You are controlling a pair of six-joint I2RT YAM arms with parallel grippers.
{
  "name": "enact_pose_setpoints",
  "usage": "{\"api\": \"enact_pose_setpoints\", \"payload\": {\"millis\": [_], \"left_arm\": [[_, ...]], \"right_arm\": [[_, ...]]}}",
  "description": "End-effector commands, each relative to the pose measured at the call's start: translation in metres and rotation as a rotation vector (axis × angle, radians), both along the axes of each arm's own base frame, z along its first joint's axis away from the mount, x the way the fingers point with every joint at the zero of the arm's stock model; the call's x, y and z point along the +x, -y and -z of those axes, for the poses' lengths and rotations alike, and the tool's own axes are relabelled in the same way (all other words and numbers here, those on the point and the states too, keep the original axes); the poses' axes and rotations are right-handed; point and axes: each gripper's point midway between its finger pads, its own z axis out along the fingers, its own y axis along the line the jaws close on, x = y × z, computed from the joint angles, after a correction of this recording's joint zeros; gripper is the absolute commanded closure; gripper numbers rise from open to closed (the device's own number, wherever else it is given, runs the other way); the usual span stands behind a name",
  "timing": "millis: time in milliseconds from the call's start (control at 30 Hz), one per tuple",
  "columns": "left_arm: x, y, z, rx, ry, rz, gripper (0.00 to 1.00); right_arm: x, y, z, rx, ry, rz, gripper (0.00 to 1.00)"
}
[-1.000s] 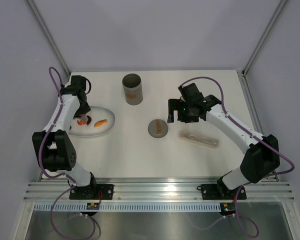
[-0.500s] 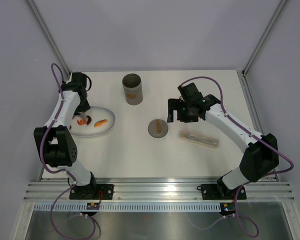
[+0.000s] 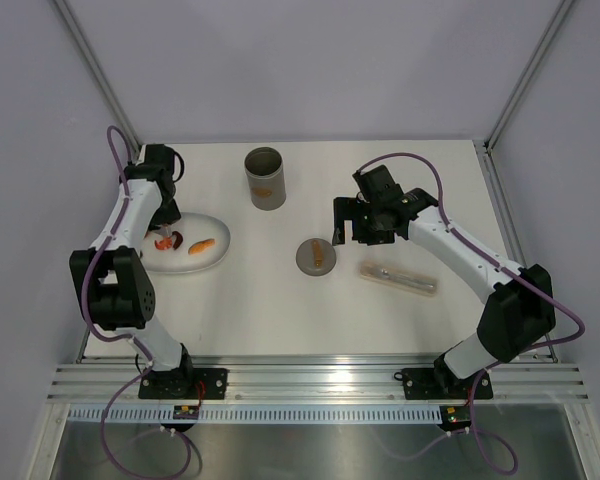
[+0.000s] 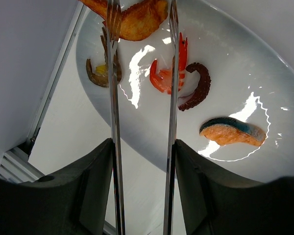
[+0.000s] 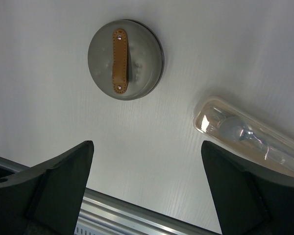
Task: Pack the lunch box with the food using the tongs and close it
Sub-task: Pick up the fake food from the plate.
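- While I'm hovering over the white plate (image 4: 225, 63), my left pincer (image 4: 143, 161) is clamping the tongs (image 4: 173, 98) partway up. Both silver arms are running between its fingers with a gap between them, so they're not pinching anything yet.
- Tong tips are hanging over the far end of the plate by the fried piece (image 4: 137, 22), and the red shrimp (image 4: 164, 78) is showing between the two arms. Can't tell if the tips are touching the plate.
- Also sitting on the plate: a dark octopus arm (image 4: 201, 88), a salmon slice (image 4: 230, 132) and a brown-and-yellow bit (image 4: 99, 76).
- The lunch box (image 3: 265, 180) is standing upright near the back of the table, well apart from the plate, with its top off. From above I'm not making out anything inside it.
- The lid (image 5: 137, 63) is lying flat on the table, tan strap up, near a wrapped packet (image 5: 245, 137). My right pincer (image 5: 147, 181) is hanging above it with jaws spread wide, holding nothing.
- Progress-wise, I'm guessing this is barely getting going: tongs in hand, but every piece needs carrying over, then the lid is going on.
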Motion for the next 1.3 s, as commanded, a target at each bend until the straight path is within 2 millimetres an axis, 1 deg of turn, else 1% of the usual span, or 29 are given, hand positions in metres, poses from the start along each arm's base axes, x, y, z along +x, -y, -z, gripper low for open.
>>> {"api": "enact_pose_setpoints", "payload": {"millis": [0, 167, 433, 767, 933, 1267], "left_arm": [[0.006, -0.003, -0.011, 0.02, 0.01, 0.015, 0.46], [0.007, -0.005, -0.011, 0.029, 0.01, 0.013, 0.46], [0.008, -0.007, -0.006, 0.04, -0.017, 0.019, 0.46], [0.011, -0.012, -0.006, 0.066, -0.029, 0.009, 0.46], [0.015, -0.013, -0.008, 0.075, -0.025, 0.01, 0.46], [0.013, -0.015, -0.001, 0.08, -0.055, 0.004, 0.47]], "right_arm": [[0.009, -0.012, -0.017, 0.033, 0.052, -0.012, 0.01], [0.008, -0.013, -0.017, 0.035, 0.049, -0.016, 0.01], [0.008, -0.014, -0.018, 0.034, 0.053, -0.018, 0.01], [0.009, -0.019, -0.02, 0.039, 0.057, -0.028, 0.01], [0.009, -0.023, -0.021, 0.04, 0.058, -0.037, 0.01], [0.009, -0.024, -0.02, 0.035, 0.06, -0.042, 0.01]]}}
